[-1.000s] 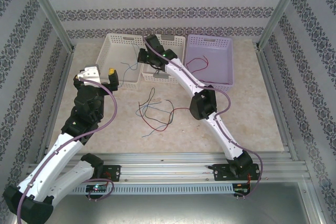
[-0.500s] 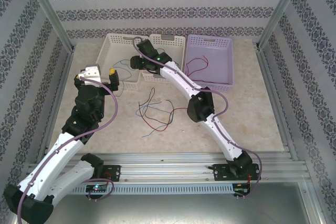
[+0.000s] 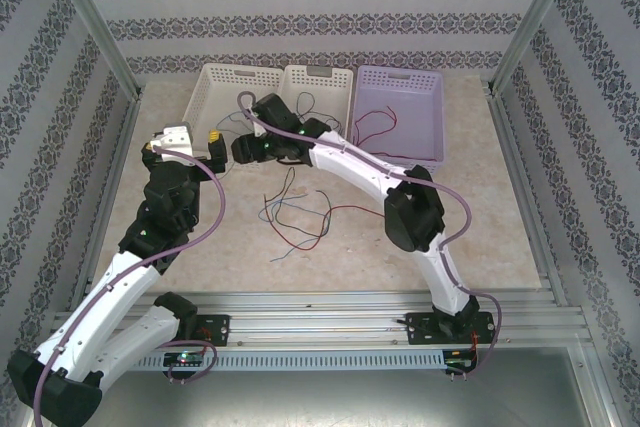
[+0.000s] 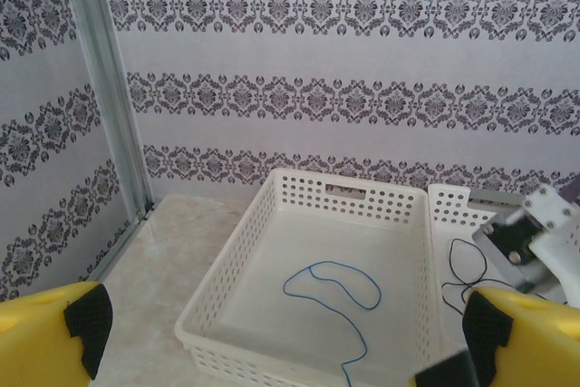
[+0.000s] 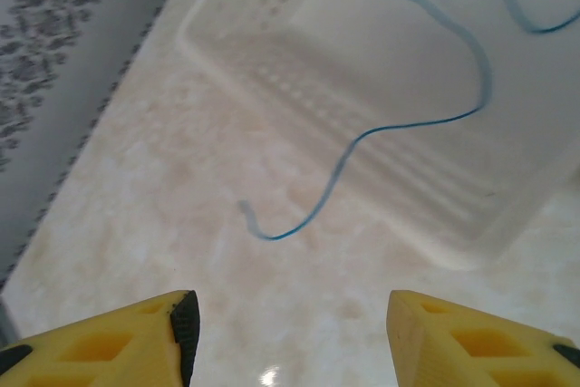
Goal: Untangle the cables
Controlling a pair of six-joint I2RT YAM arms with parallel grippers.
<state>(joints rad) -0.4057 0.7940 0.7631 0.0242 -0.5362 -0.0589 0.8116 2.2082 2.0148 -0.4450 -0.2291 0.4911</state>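
Cables (image 3: 296,215): loose tangle on table (image 3: 480,237), near-side & right of left white basket (image 4: 227,260). Strands run mostly far-to-near, w/ one red tail trailing right. Blue cable (image 5: 399,125) loops in that basket, tail over its near rim onto table. Mid basket (image 3: 320,72) just right of it: black wire (image 3: 305,104). Lilac basket (image 3: 400,77) further right: red wire (image 3: 371,127). L gripper (image 4: 276,337): jaws spread wide, nothing between. R gripper (image 5: 288,333), by the basket's near rim: jaws apart, empty.

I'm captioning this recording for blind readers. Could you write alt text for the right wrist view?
A thin blue cable trails out of a white basket, over its wall, and ends on the pale marbled table. At the bottom edge, the right pincer has its two yellow fingers apart with nothing between them.
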